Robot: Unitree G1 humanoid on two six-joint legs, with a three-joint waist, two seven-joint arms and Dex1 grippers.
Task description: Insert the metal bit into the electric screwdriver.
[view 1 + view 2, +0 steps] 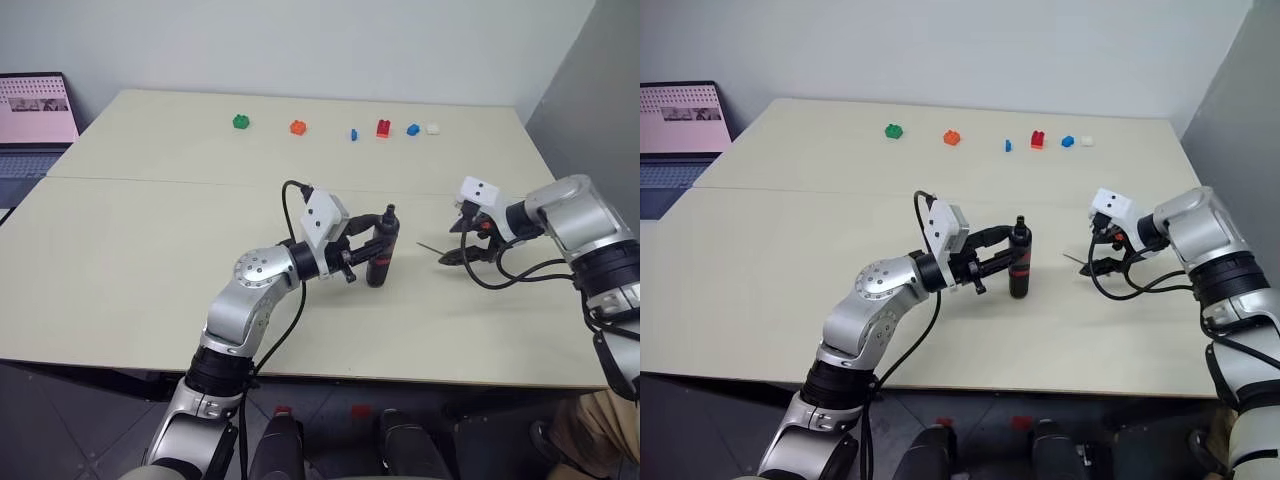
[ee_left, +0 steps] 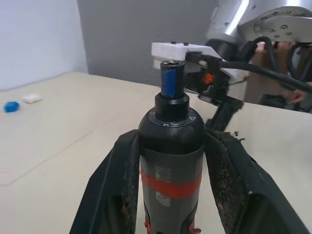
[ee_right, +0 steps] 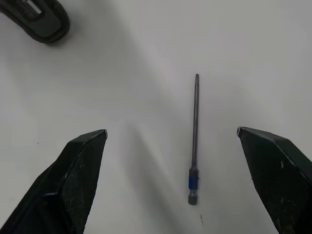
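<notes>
A: Head view — our left gripper (image 1: 372, 246) clamps the electric screwdriver (image 1: 381, 257) upright, mid-tabletop.

B: Right wrist view — our right gripper (image 3: 170, 139) gapes over the metal bit (image 3: 194, 139), flat near the tabletop's right edge — thin, it may roll.

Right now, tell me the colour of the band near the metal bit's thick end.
Blue, on the metal bit; clearest in the right wrist view.

Bare table (image 3: 146, 58) surrounded the bit (image 3: 195, 141), which lay between the right gripper's (image 3: 170, 146) spread fingers with open room on each side. The screwdriver (image 1: 382, 255) stood well apart.
</notes>
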